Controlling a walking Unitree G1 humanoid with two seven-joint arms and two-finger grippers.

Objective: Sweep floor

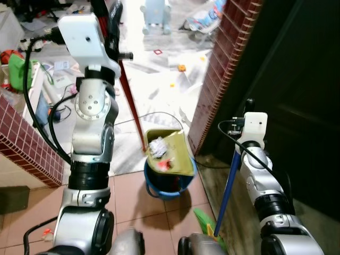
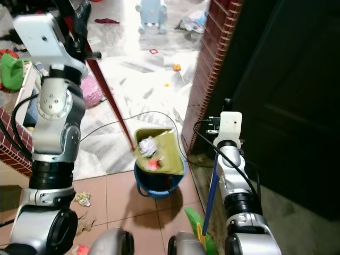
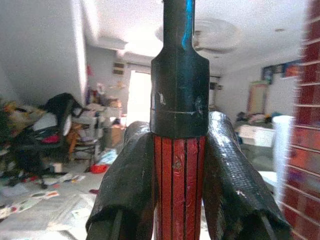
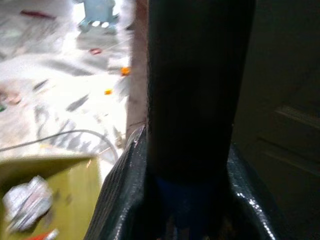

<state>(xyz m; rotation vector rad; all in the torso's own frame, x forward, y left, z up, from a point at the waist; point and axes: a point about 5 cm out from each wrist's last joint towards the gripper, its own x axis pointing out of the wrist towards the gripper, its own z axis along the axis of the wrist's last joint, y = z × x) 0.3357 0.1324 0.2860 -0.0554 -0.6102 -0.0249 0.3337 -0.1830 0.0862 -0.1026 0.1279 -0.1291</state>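
Left eye view: yellow-green plastic dustpan (image 1: 171, 151) holding crumpled paper tips over a blue bucket (image 1: 169, 183).
Left wrist view: my left tool (image 3: 177, 200) pinches its stiff, light red ribbed handle (image 3: 178, 190).
Right wrist view: my right tool (image 4: 190, 200) pinches the blue broom pole (image 4: 187, 195), rigid and probably slippery.

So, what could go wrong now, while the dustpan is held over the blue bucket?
1. The yellow dustpan sits tilted over the blue bucket; the crumpled paper may slide past the rim onto the floor.
2. The left gripper holds the red handle high up, so the pan may swing.
3. A thin cable lies on the floor near the bucket and could snag.
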